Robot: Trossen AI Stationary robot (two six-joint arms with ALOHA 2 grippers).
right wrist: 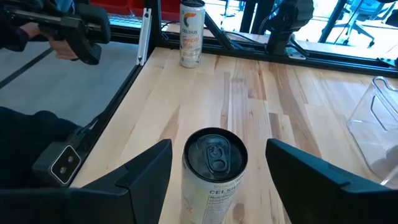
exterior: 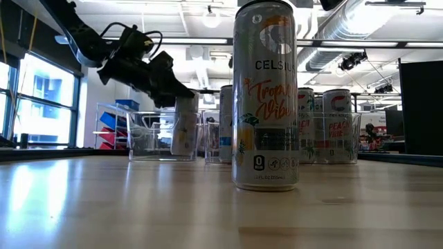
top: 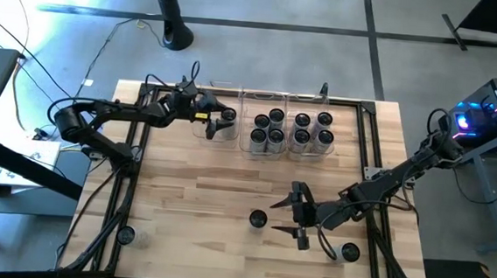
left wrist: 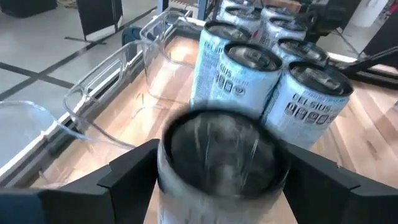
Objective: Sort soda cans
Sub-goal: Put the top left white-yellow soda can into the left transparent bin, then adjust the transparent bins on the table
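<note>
1. The left gripper (top: 223, 120) is reaching over the leftmost clear bin (top: 214, 130) at the far side of the bench (top: 209, 198), its fingers (left wrist: 127, 171) sitting spread on either side of a pale can (left wrist: 221, 158) standing in that bin, with small gaps showing between them and the can
2. The right gripper (top: 285, 219) is hovering well above the near part of the bench with its fingers (right wrist: 146, 165) part open and pointing toward a lone can (top: 258, 219), not touching it
3. That lone can (exterior: 266, 97) is standing upright and is showing "CELSIUS" across a silver side, with orange script below that seems to read "Tropical Vibe"
4. Two more clear bins (top: 318, 144) to the right of the first are each holding four upright cans (top: 276, 116), some labelled "CELSIUS" in dark letters on pale sides
5. In the low view, one of the binned cans (exterior: 338, 124) is showing red writing that looks like "PEACH"
6. Another can (top: 350, 251) is standing near the bench's front right corner, and one more (top: 125, 234) is standing by the front left edge
</note>
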